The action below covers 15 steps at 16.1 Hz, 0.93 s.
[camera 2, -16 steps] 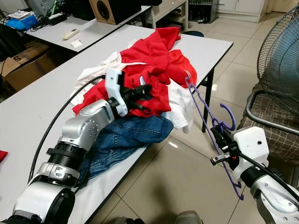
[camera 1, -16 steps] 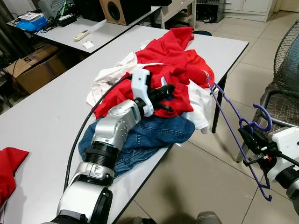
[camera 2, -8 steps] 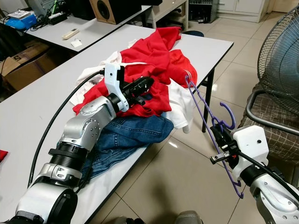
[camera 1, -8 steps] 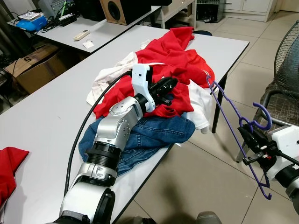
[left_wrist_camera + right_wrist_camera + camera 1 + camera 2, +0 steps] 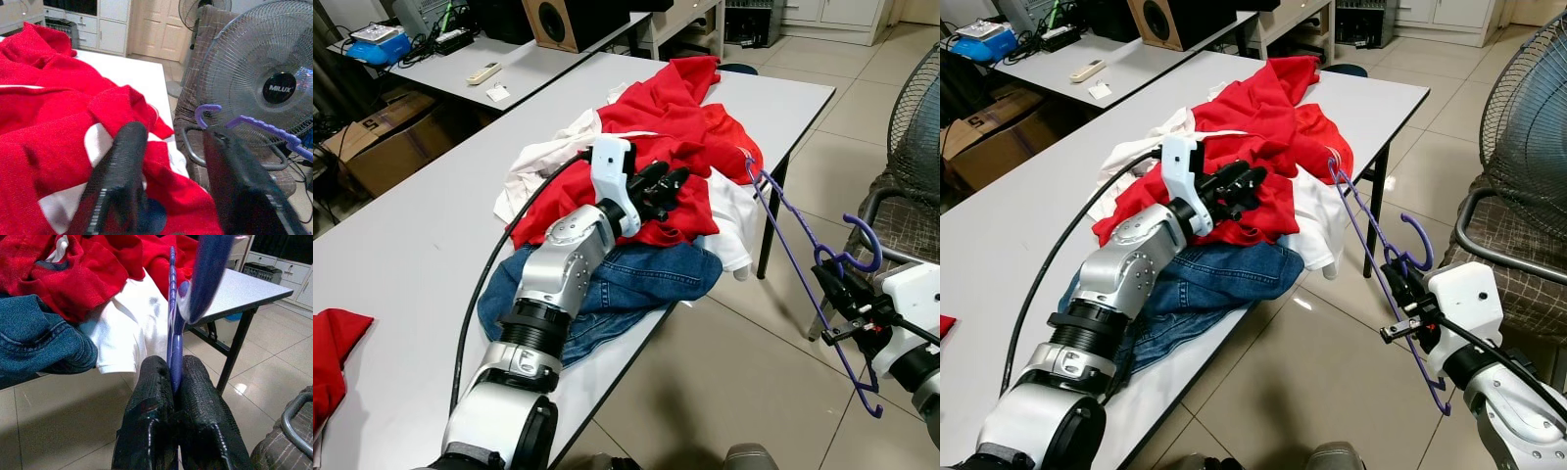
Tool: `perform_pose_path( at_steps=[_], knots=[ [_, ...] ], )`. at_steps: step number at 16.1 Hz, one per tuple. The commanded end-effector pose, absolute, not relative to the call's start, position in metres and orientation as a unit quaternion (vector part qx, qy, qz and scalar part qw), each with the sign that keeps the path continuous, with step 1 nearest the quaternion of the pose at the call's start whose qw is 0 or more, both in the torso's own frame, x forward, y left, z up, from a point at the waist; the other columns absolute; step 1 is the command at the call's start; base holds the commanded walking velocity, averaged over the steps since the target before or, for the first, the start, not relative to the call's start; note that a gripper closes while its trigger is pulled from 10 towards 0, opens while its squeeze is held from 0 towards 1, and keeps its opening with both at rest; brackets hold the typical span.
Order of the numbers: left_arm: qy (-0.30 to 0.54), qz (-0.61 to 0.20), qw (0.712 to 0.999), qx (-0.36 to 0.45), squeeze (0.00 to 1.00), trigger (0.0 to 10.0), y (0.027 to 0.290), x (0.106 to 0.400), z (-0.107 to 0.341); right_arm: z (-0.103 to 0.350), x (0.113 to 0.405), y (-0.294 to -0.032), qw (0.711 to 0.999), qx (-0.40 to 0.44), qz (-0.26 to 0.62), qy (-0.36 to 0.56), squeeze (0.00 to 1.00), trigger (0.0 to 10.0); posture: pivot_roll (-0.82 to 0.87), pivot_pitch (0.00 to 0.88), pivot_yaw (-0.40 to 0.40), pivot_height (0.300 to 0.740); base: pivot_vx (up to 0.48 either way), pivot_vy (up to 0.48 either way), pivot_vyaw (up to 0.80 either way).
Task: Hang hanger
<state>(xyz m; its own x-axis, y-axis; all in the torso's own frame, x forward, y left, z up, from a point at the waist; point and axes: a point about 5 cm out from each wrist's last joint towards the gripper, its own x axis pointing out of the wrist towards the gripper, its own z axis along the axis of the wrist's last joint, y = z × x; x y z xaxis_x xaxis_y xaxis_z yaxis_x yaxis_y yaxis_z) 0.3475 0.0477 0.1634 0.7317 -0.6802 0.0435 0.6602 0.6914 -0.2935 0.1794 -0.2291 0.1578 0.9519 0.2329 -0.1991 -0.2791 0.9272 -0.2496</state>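
1. The right gripper [image 5: 172, 382] has its 2 fingers clenched on the purple hanger [image 5: 808, 264], held off the table [image 5: 431, 225] edge, beside the clothes [image 5: 675, 127].
2. The left gripper [image 5: 668, 186] has its fingers spread, empty; over the last second it lifted slightly, then settled back over the red shirt [image 5: 44, 112], so no garment is gripped yet.
3. The left wrist view adds a fan [image 5: 266, 78] behind the hanger's hook.

Head stereo pair downward over the table [image 5: 431, 235]; wrist cameras close along their fingers [image 5: 195, 401].
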Motion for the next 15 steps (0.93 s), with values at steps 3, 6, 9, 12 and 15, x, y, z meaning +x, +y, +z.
perform_pose_path(
  at_steps=[3, 6, 9, 12, 15],
  knots=[
    [0.045, -0.347, 0.929, -0.120, 1.00, 10.0, 0.050, 0.352, 0.159, 0.157, 0.178, -0.226, 0.978, -0.135, 0.132, 0.084, 0.00, 10.0, -0.36, 0.000, 0.218, 0.740, 0.000, 0.000, 0.00],
    [0.075, -0.324, 0.939, -0.085, 0.00, 10.0, 0.050, 0.356, 0.149, 0.157, 0.178, -0.224, 0.979, -0.134, 0.131, 0.083, 0.00, 10.0, -0.37, 0.000, 0.225, 0.740, 0.000, 0.000, 0.00],
    [0.066, -0.328, 0.941, -0.048, 0.00, 10.0, 0.049, 0.357, 0.148, 0.157, 0.178, -0.224, 0.979, -0.134, 0.130, 0.082, 0.00, 10.0, -0.37, 0.000, 0.229, 0.740, 0.000, 0.000, 0.00],
    [0.064, -0.336, 0.939, -0.020, 0.00, 10.0, 0.045, 0.356, 0.148, 0.157, 0.179, -0.223, 0.979, -0.133, 0.129, 0.080, 0.00, 10.0, -0.37, 0.000, 0.230, 0.740, 0.000, 0.000, 0.00],
    [0.068, -0.336, 0.939, 0.009, 0.00, 0.9, 0.043, 0.357, 0.146, 0.159, 0.182, -0.223, 0.979, -0.134, 0.131, 0.076, 0.00, 10.0, -0.37, 0.000, 0.236, 0.740, 0.000, 0.000, 0.00]
  ],
)
